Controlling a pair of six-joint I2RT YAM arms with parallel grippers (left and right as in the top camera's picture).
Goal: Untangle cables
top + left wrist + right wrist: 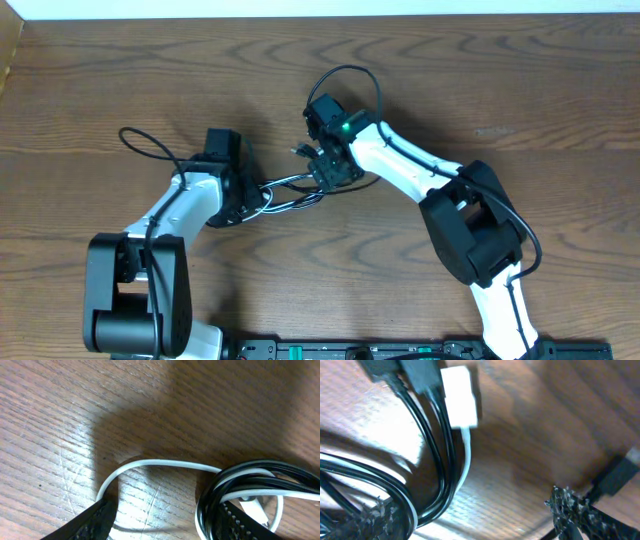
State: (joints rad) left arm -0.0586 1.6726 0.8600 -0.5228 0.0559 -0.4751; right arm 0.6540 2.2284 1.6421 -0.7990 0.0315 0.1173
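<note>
Cables (290, 190): bunched mid-table on the wood table (520, 90), strung between both grippers. Seen from the left wrist as black cords (260, 467) coiled round the right-hand finger (235, 519), with a white cord (165, 463) arcing across to the other finger.

Left gripper (246, 196): reached in from the near left, elbow bent, pointing down. Jaws apart, possibly just hooked in the coil rather than pinching it.

Right gripper (330, 172): reached in from the near right, forearm stretched up-left, wrist turned down over the bundle's end. Jaws wide apart, clamped on nothing. Under it, blurred: black cords beside one finger (365, 522), a white plug (459, 395), and a black plug (615, 480) by the other.
</note>
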